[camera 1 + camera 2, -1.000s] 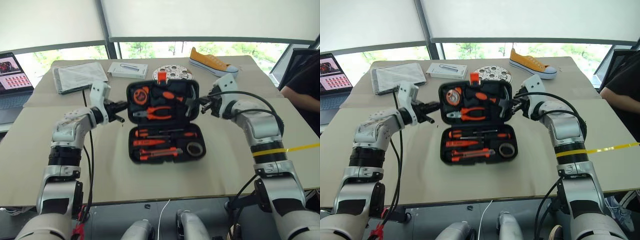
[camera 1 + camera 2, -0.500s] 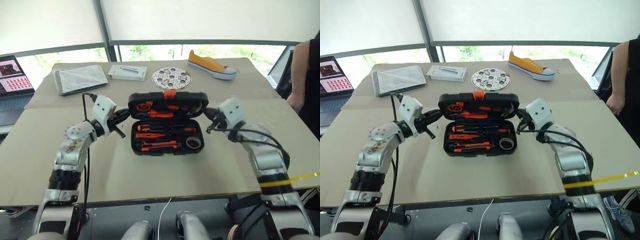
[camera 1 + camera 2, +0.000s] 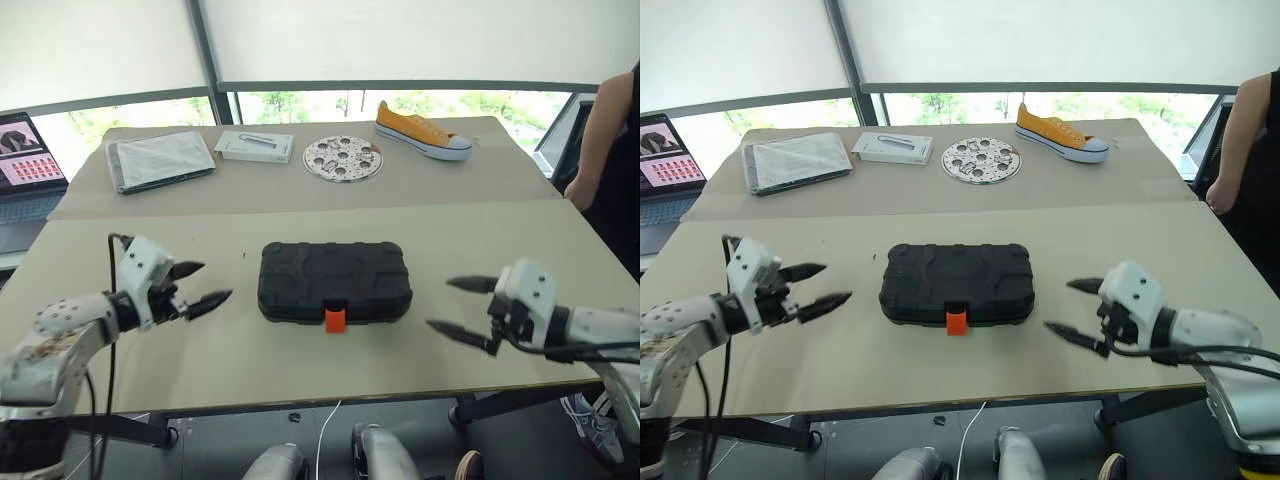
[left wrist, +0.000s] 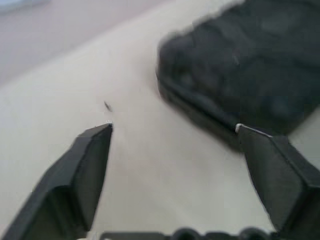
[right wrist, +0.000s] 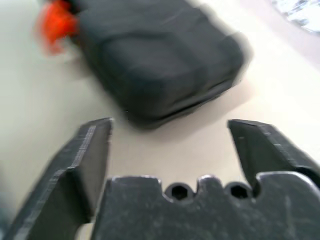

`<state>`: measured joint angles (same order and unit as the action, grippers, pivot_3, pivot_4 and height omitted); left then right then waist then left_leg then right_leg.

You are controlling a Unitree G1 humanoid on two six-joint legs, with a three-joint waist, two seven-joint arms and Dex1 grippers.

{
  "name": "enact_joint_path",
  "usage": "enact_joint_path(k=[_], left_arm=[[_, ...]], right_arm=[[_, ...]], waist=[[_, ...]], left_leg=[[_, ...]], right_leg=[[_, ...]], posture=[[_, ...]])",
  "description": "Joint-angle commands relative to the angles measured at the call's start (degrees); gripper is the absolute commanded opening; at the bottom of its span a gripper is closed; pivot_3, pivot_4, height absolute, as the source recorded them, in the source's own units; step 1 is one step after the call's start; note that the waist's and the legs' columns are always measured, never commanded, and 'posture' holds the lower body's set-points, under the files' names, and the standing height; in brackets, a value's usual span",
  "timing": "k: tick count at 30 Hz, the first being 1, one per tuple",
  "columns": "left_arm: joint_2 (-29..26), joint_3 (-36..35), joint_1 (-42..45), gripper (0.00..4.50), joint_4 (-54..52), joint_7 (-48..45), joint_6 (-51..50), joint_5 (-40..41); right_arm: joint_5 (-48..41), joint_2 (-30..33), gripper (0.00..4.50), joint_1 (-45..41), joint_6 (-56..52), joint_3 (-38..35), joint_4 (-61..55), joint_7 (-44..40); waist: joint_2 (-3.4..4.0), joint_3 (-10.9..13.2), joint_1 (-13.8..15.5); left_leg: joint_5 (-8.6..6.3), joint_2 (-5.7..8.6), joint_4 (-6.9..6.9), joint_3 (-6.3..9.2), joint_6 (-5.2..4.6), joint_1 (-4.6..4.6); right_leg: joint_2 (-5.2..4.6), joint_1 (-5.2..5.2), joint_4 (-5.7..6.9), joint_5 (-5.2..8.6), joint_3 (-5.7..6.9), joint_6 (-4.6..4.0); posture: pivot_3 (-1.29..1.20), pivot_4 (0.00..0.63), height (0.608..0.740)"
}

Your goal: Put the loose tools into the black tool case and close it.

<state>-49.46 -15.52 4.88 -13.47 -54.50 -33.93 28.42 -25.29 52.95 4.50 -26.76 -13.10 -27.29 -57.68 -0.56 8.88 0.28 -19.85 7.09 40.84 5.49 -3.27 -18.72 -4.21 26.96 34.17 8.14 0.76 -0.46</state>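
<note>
We find the black tool case (image 3: 335,282) shut flat at the middle of the table (image 3: 250,360), its ribbed lid down and orange latch (image 3: 335,319) facing the near edge. Left gripper (image 3: 198,285) and right gripper (image 3: 461,307) flank it, fingers spread, empty.

The shut black tool case (image 3: 334,282) lies mid-bench (image 3: 250,350), with bare surface on both sides and along the near edge. The left hand (image 3: 200,285) and right hand (image 3: 462,306), fingers spread, flank it, well apart from it. A flat packet (image 3: 160,158), white box (image 3: 255,145), perforated disc (image 3: 343,157) and yellow shoe (image 3: 422,129) crowd the far edge.
</note>
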Motion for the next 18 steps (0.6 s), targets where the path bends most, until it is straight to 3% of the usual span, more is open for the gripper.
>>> enact_joint_path(k=[1,2,3,5,8,10,14,15,18], left_arm=[[-3.4,2.4,5.7,4.49,7.8,-3.9,5.6,-3.9],[-2.9,4.3,9.1,4.49,11.3,-3.6,7.2,-5.5],[-2.3,6.1,12.1,4.21,14.4,-3.4,9.3,-7.3],[-0.6,10.6,18.8,3.77,21.4,-4.1,14.1,-11.6],[4.5,16.8,30.0,2.55,33.6,-3.5,21.7,-17.9],[7.5,19.4,35.3,1.96,40.3,-3.8,26.3,-20.8],[13.1,24.1,44.1,0.36,53.0,-3.7,34.8,-26.1],[14.3,25.2,46.0,0.08,56.3,-3.1,36.9,-27.8],[16.0,28.6,49.2,0.08,63.1,-1.3,43.8,-33.1]], right_arm=[[-1.3,2.6,4.5,3.4,1.7,0.1,-4.4,-5.2],[-0.8,2.2,4.5,2.9,1.9,1.3,-4.2,-4.5],[-0.4,1.7,3.93,2.3,2.1,2.3,-4.1,-4.0],[1.5,0.9,3.43,0.7,2.9,5.6,-3.5,-3.3],[6.0,-1.0,2.3,-3.7,5.1,11.6,-1.1,-1.7],[7.8,-2.2,1.71,-6.3,5.9,14.2,0.5,-1.4],[11.3,-4.0,0.22,-11.1,7.9,18.7,4.0,-1.1],[12.2,-4.5,0.04,-12.3,8.1,19.7,4.9,-0.9],[15.8,-6.3,0.04,-15.7,8.4,21.9,7.7,1.7]], waist=[[0.0,0.0,0.6],[0.0,0.0,0.7],[-0.02,0.1,1.0],[-0.07,0.1,1.3],[-0.1,0.0,1.5],[-0.13,0.1,1.5],[-0.17,0.1,1.1],[-0.19,0.1,0.9],[-0.22,0.1,0.5]], left_leg=[[0.0,0.0,0.0,0.0,0.0,0.05],[-0.01,0.01,-0.01,0.01,0.0,0.22],[-0.02,0.0,-0.04,0.01,-0.01,0.36],[-0.24,0.03,-0.01,0.01,0.21,0.58],[-0.23,0.1,0.01,-0.01,0.17,0.61],[-0.18,0.09,0.1,-0.01,0.13,0.51],[-0.05,0.11,0.09,-0.02,-0.09,0.32],[-0.06,0.12,0.1,-0.02,-0.11,0.26],[-0.07,0.13,0.13,-0.02,-0.13,0.15]], right_leg=[[-0.01,-0.07,0.0,0.01,0.02,0.01],[-0.02,-0.29,-0.06,0.01,0.08,0.02],[-0.05,-0.51,-0.1,0.01,0.1,0.04],[-0.11,-0.81,-0.17,0.23,0.1,0.51],[-0.14,-0.78,-0.12,0.09,0.08,0.4],[-0.13,-0.68,-0.12,-0.04,0.13,0.18],[-0.14,-0.42,-0.12,-0.06,0.13,0.15],[-0.13,-0.38,-0.16,-0.06,0.17,0.16],[-0.16,-0.3,-0.17,-0.07,0.16,0.18]], posture=[[0.0,0.15,0.737],[0.0,0.15,0.737],[0.0,0.15,0.737],[0.0,0.15,0.737],[0.0,0.15,0.737],[0.0,0.15,0.737],[0.0,0.15,0.737],[0.0,0.15,0.737],[0.0,0.15,0.737]])
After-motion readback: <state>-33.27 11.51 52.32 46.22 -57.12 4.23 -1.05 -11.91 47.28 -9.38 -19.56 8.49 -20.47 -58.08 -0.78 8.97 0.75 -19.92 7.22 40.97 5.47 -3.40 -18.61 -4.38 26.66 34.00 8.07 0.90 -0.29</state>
